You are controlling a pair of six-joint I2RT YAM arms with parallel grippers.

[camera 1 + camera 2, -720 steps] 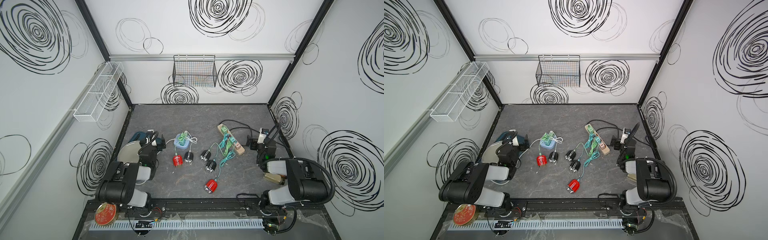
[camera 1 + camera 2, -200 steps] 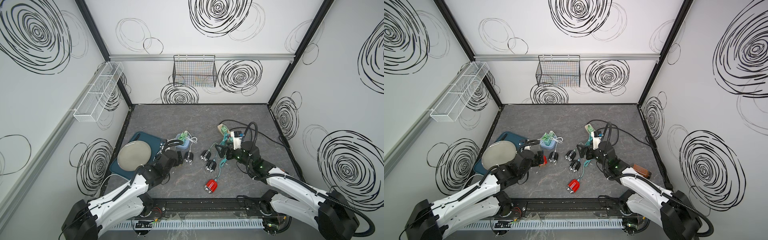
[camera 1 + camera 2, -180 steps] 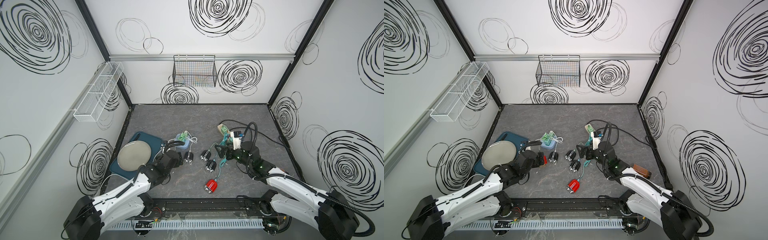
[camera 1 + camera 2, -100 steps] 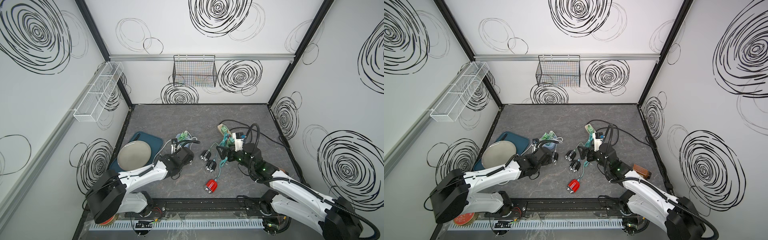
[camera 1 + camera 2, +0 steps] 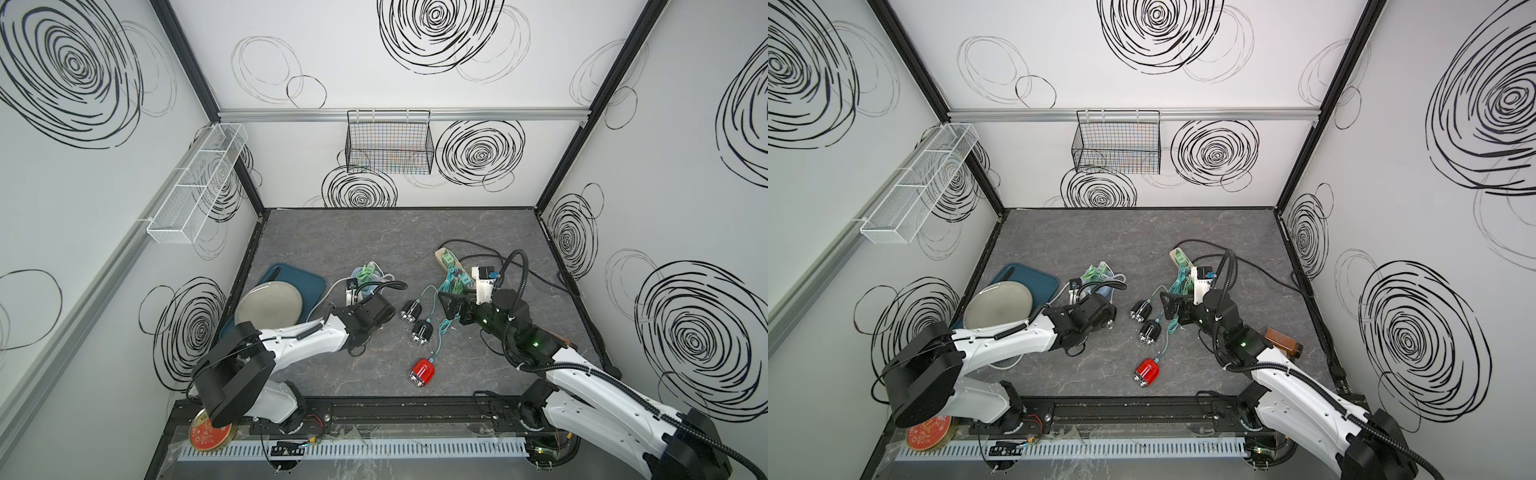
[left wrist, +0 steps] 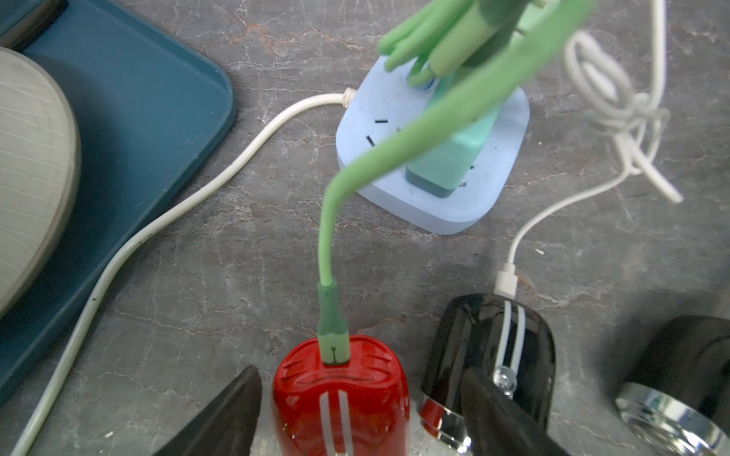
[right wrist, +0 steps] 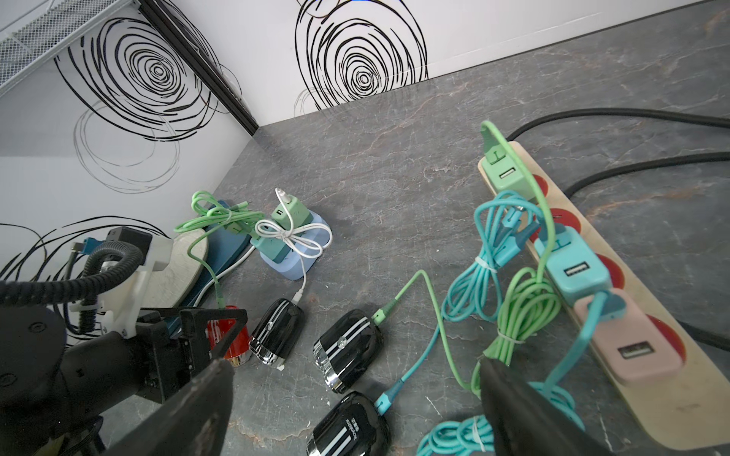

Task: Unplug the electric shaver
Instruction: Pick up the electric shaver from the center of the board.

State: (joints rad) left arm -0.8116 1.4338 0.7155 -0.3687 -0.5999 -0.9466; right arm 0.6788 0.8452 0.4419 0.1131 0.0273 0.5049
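Between the spread jaws of the left gripper (image 6: pixel 360 371) the red shaver (image 6: pixel 341 402) is seen, not pinched, green cable (image 6: pixel 328 244) plugged in, a black shaver (image 6: pixel 490 343) close beside. The right gripper (image 7: pixel 353 365) is spread wide. Bare table (image 5: pixel 374 237) is seen toward the back edge.

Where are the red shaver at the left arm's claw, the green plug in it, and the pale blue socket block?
red shaver (image 6: pixel 341 398), left wrist view, on its red body
green plug (image 6: pixel 333 327), left wrist view, on its sleeve
pale blue socket block (image 6: pixel 466 215), left wrist view, on its bare top
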